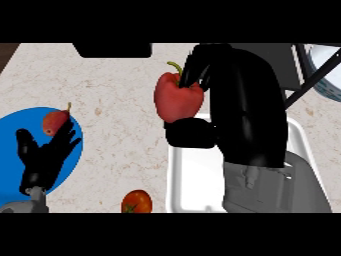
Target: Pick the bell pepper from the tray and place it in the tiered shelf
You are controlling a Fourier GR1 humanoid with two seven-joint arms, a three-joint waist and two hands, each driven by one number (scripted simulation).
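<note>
A red bell pepper (177,98) with a green stem hangs above the counter, and my right hand (236,100) is shut on it, fingers over its top right and thumb under it. The white tray (191,170) lies below, partly hidden by my right forearm. The tiered shelf (328,70) shows at the upper right as dark bars and a flat board. My left hand (46,155) rests open, fingers up, over a blue plate at the lower left.
The blue plate (3,150) carries a small reddish pear-like fruit (55,122). A tomato (137,201) sits at the lower edge, left of the tray. A dark object (112,49) stands at the counter's far edge.
</note>
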